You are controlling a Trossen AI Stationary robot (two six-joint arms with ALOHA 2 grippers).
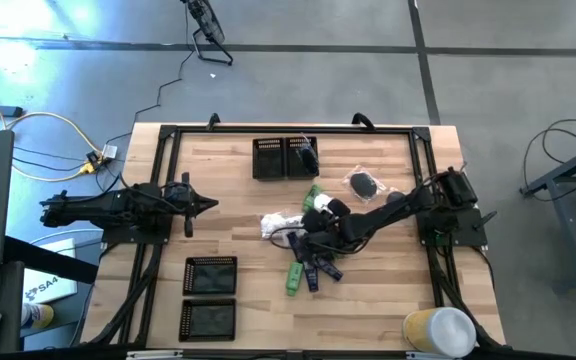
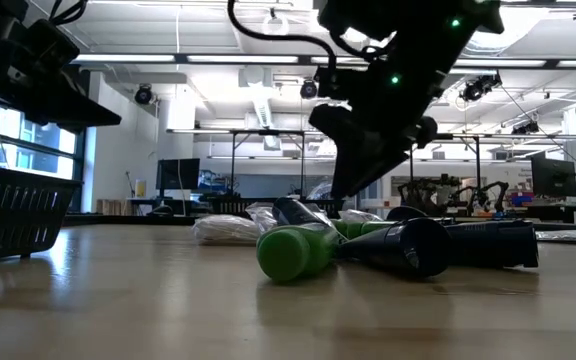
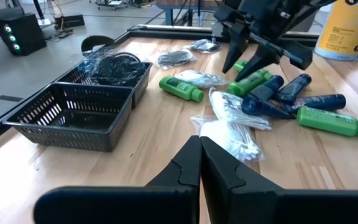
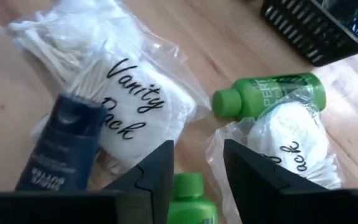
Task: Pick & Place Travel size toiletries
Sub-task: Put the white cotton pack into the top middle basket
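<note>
Travel size toiletries lie in a heap (image 1: 303,245) at the table's middle: green tubes (image 2: 293,250), navy tubes (image 2: 408,245) and clear packets of white cotton swabs (image 4: 129,99). My right gripper (image 4: 197,165) slants down over the heap, open, its fingers on either side of a green tube's cap (image 4: 188,190) and just above it. Another green tube (image 4: 272,93) and a second packet (image 4: 297,143) lie beyond. A dark round piece in a clear bag (image 1: 365,184) rests on the wood toward the far right. My left gripper (image 3: 199,146) waits shut at the table's left, level, touching nothing.
Two black mesh trays (image 1: 268,158) stand at the far edge; the right one holds a bagged dark item (image 1: 303,157). Two more trays (image 1: 211,275) (image 1: 208,318) sit at the near left. A yellow-and-white container (image 1: 438,330) stands at the near right corner.
</note>
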